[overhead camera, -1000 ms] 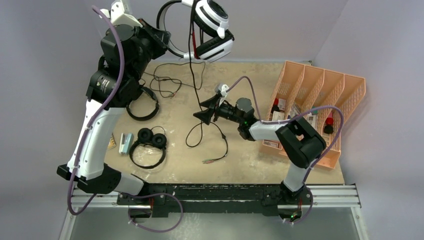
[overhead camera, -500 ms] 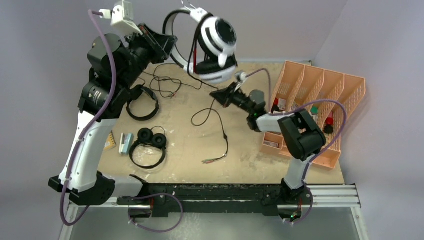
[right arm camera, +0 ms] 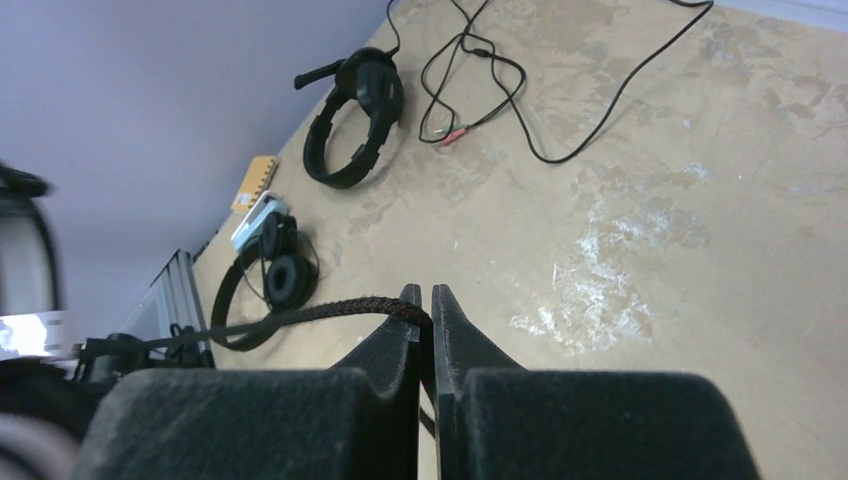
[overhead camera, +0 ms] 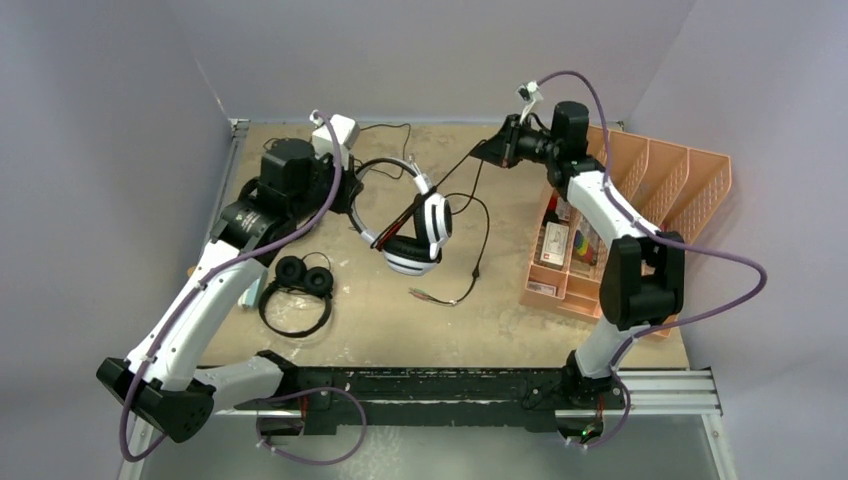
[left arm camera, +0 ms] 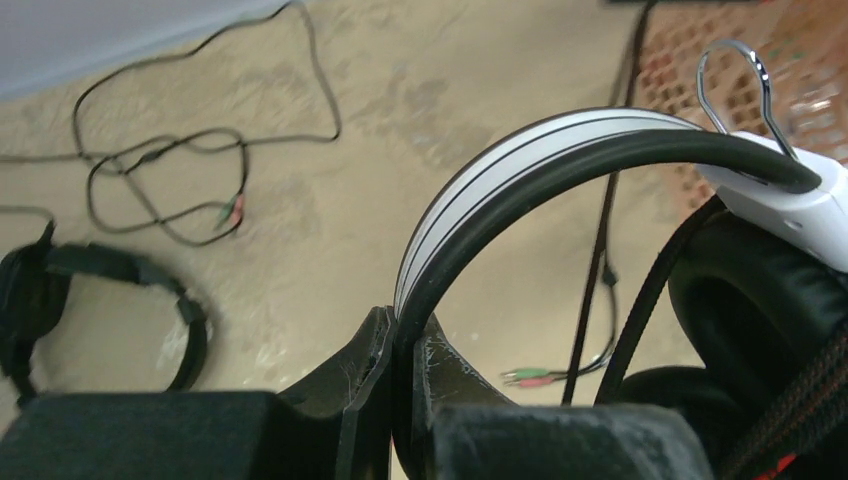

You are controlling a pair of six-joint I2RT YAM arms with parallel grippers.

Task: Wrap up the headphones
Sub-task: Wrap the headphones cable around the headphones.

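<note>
Currently, left gripper (left arm camera: 400, 335): pressed together on the headband of the white-and-black headphones (overhead camera: 418, 235), which sit over the middle of the desk (overhead camera: 500, 330); I cannot tell whether the earcups touch the surface.
Right gripper (right arm camera: 425, 300): pinching the braided cable (right arm camera: 300, 318) of that same pair, up near the desk's far edge, just beside the orange organizer (overhead camera: 650, 170).
Cable run: fairly straight from the right jaws down to the earcup; the tail loops on to the plugs (overhead camera: 425, 295), which lie on the desk toward the near edge.
Risk, strain: more pull away from the left arm likely drags the headband out of its narrow hold, or stresses the cable where it enters the earcup.
Risk, slip: a thin cable in a fingertip pinch may slide through, leaving any wrap loose.
Risk, snag: the trailing loop and plugs may catch on the organizer's near-left corner as they are drawn in.
Risk, neighbours: the small black pair (overhead camera: 300, 285) near the left edge and the larger black pair (right arm camera: 355, 120) with its loose cable (left arm camera: 170, 180) toward the far-left corner lie close to the left arm; a low swing could hook them.
</note>
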